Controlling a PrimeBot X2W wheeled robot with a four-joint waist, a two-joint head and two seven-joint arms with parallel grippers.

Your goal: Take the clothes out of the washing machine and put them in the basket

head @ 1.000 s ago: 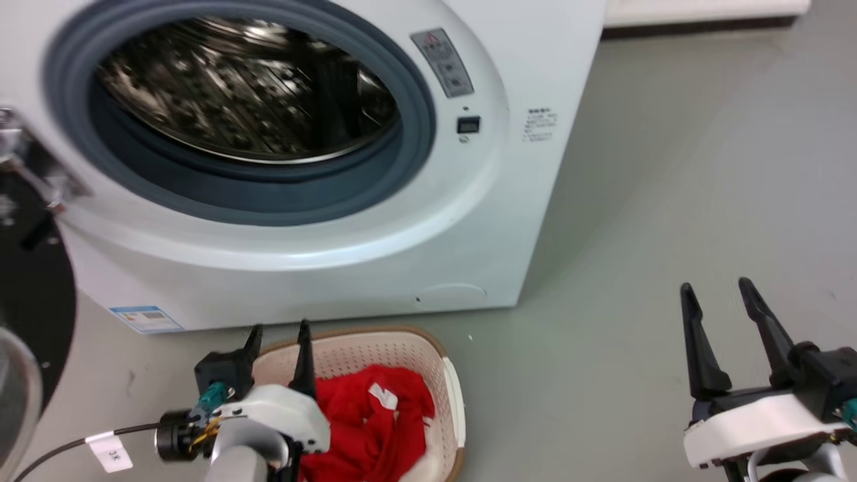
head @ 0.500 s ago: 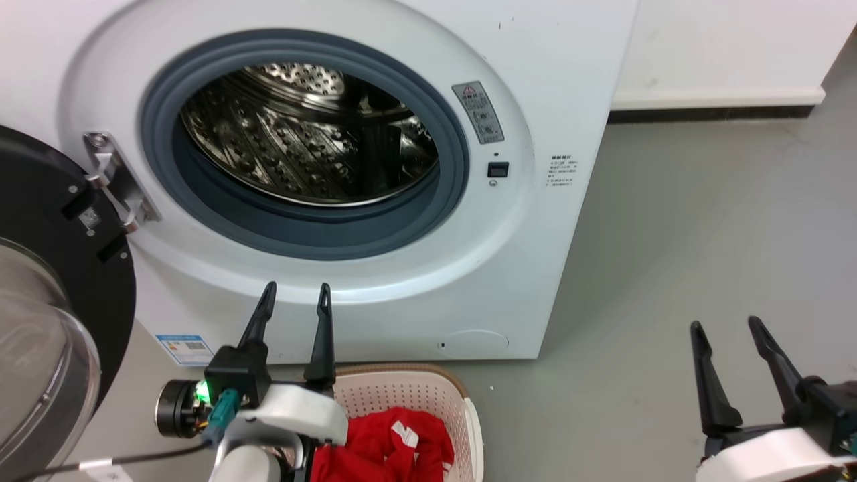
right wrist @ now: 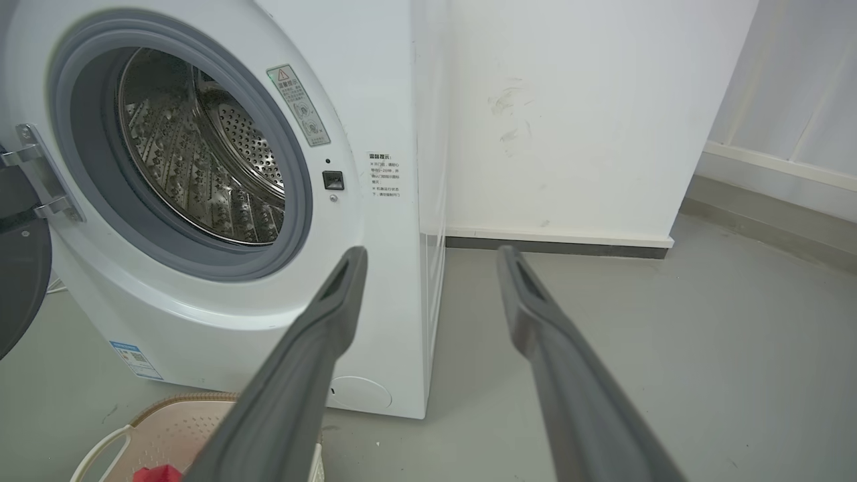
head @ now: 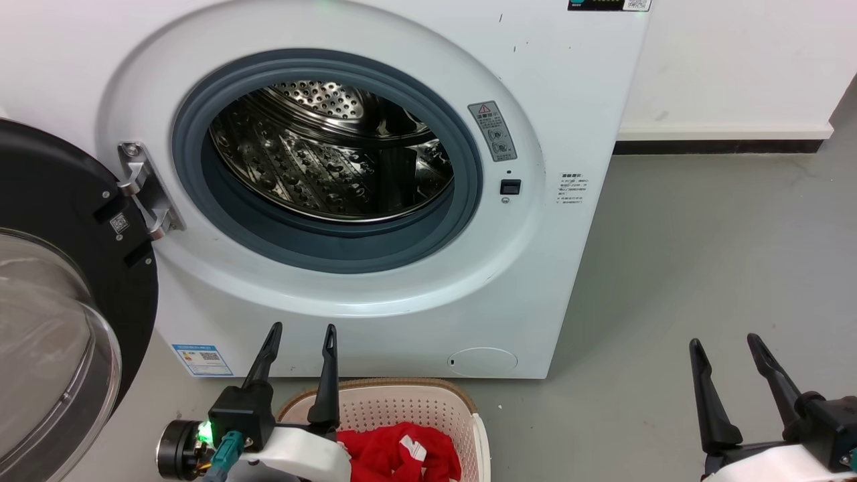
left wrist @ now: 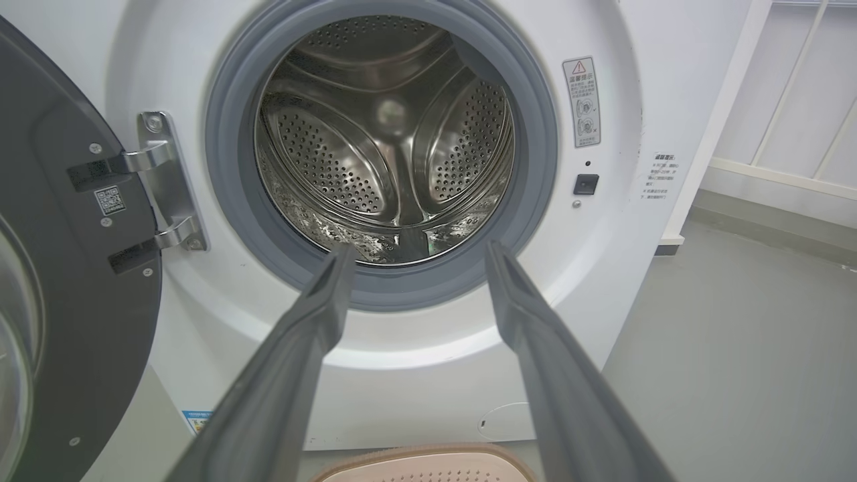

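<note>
Head view: your left gripper (head: 302, 328) has its jaws apart and empty. Soft bright red clothes (head: 395, 455) lie just behind and below those jaws, in the cream perforated plastic basket (head: 375, 385). Ahead of them, the shiny perforated steel drum (head: 335, 154) of the white front-loading washing machine (head: 582, 87) appears empty. Your right gripper (head: 725, 340), jaws apart, stands farther off.

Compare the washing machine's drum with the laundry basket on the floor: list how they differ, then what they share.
The drum is shiny steel; the basket is cream plastic with a brown rim. The drum opens forward through a grey-rimmed porthole; the basket opens upward. The drum shows bare metal inside; the basket holds red clothes. Both have perforated walls.
</note>
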